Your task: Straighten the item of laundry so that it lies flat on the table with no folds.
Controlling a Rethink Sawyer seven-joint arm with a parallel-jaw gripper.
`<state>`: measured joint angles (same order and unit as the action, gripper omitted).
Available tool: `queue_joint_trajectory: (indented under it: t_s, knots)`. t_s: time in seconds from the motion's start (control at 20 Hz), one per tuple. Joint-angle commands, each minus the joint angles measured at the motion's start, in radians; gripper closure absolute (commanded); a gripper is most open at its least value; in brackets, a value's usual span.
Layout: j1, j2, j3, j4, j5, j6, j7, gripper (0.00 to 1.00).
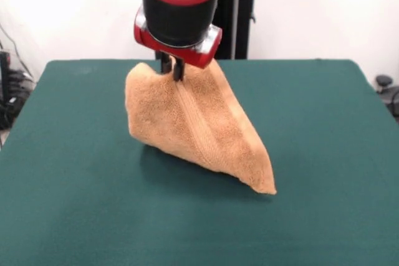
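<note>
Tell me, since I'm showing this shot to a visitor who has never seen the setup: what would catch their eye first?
The orange-tan towel stands out first, lifted in a draped peak near the middle of the dark green table, its lower corner trailing toward the front right. Right above it, the red and black arm comes down from the top, its end effector shut on the towel's upper edge.

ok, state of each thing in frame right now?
towel: lifted by its top edge, hanging in a draped peak, only the lower right corner on the table, not flat
tool: shut on the towel's top edge
table: green top, towel's lower edge hanging over the middle
</note>
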<state>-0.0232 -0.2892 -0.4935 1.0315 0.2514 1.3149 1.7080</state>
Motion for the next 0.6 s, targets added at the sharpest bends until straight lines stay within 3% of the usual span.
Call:
queue_joint_trajectory:
  t_s: [0.05, 0.35, 0.45, 0.6]
  knots:
    - [0.0, -0.062, 0.023, 0.009, -0.055, 0.077, 0.136, 1.0]
    - [-0.168, -0.003, 0.053, -0.236, -0.138, 0.257, -0.111, 1.0]
    - [-0.204, 0.012, 0.071, -0.305, -0.152, 0.305, -0.156, 1.0]
    - [-0.232, -0.011, 0.083, -0.331, -0.163, 0.329, -0.166, 1.0]
